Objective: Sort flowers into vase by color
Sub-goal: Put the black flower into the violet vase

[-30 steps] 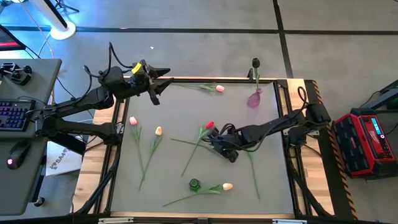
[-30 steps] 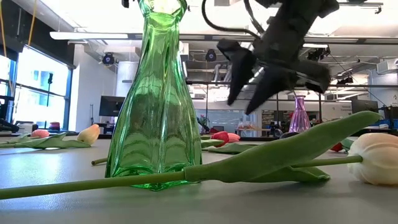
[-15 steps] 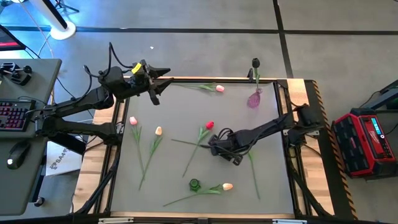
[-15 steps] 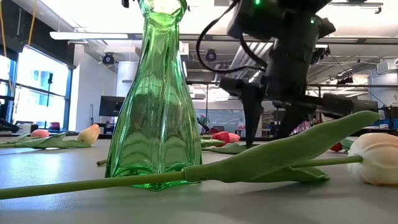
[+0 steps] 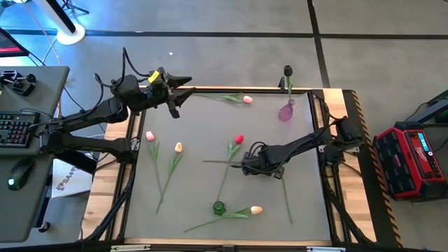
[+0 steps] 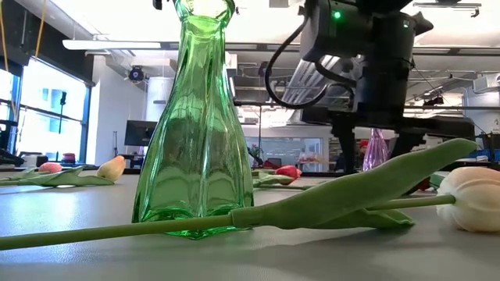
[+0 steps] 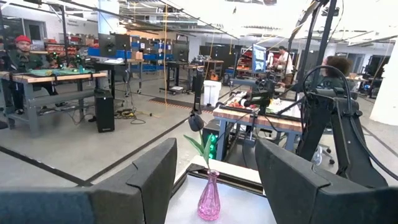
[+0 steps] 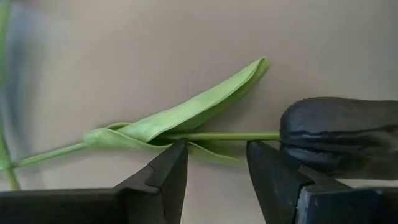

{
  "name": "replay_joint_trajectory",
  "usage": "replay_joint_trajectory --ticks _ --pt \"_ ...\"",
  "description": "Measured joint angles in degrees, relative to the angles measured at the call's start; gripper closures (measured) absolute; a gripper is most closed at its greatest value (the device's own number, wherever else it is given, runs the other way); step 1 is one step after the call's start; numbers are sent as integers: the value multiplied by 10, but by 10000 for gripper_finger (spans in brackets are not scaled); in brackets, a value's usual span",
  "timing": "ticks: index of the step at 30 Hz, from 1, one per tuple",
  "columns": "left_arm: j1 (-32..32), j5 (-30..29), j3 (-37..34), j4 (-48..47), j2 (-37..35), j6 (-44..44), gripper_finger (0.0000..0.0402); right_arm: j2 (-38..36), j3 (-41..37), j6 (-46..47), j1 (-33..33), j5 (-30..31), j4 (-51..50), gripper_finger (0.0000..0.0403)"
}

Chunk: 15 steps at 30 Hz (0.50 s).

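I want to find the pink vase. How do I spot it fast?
Look at the big grey table and go to its far right corner. A small pink glass vase stands there with one dark-headed flower in it. The only other vase is green and stands near the front edge.

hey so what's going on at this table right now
Artificial tulips lie scattered on the table, with a green vase at the front edge and a pink vase at the back already holding a dark flower. The right gripper is down at mid-table, jaws open on either side of a near-black tulip's stem, not closed on it. The left gripper waits open at the back left corner.
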Motion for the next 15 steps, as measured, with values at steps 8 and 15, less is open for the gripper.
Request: replay_joint_trajectory --ticks 8,15 --pt "0 0 0 0 0 0 196 -1 0 -85 -6 67 -16 249" --pt "0 0 0 0 0 0 196 -1 0 -317 -43 116 -1 249"
